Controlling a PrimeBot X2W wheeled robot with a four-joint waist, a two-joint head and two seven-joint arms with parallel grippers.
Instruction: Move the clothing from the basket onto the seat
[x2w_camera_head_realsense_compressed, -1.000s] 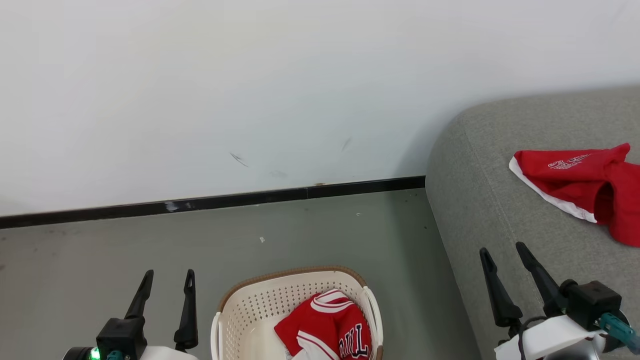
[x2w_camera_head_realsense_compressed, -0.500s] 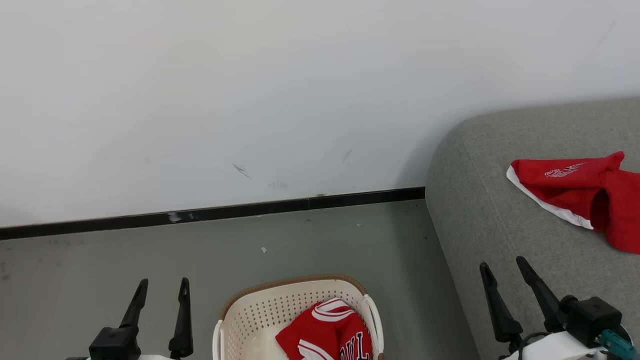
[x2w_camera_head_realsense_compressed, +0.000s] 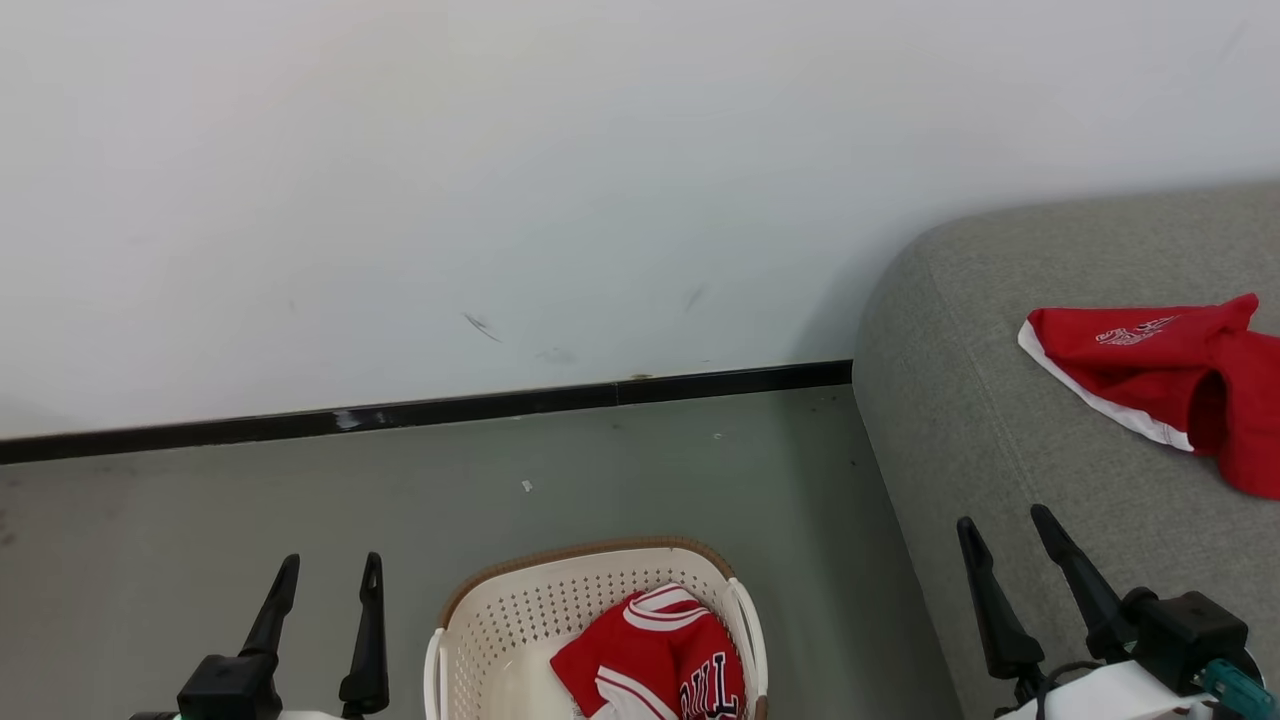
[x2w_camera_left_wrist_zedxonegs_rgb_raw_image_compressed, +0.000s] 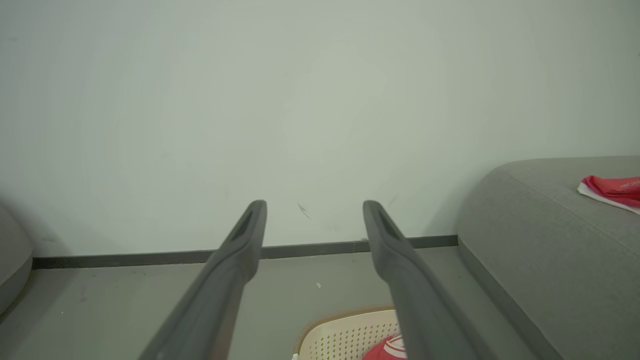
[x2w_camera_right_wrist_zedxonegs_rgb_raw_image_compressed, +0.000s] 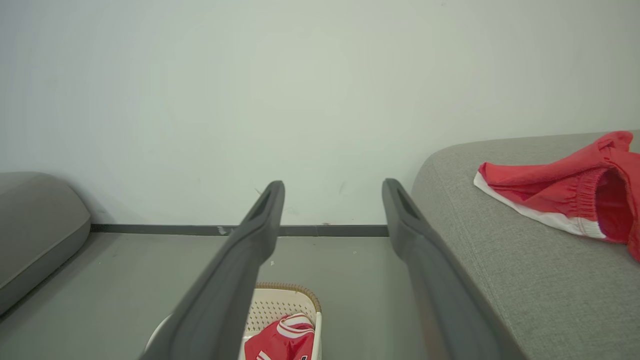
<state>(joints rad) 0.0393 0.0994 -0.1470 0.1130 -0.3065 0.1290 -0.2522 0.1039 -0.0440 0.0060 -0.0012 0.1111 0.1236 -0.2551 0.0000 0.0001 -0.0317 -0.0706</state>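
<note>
A red jersey with white stripes and dark navy letters lies crumpled in the cream basket on the floor at the bottom centre. The second red garment, with small white print and a white hem, lies on the grey seat at the right. My left gripper hangs open to the left of the basket, nothing between its fingers. My right gripper stands open over the seat's front edge, right of the basket. In the right wrist view the jersey, basket and garment appear past my open fingers.
A white wall with a black skirting board closes the back. Grey floor spreads left of the basket. Another grey cushion sits at the far left in the right wrist view.
The head camera has shifted slightly, down and then back up. Both grippers stay open and the garments lie where they were.
</note>
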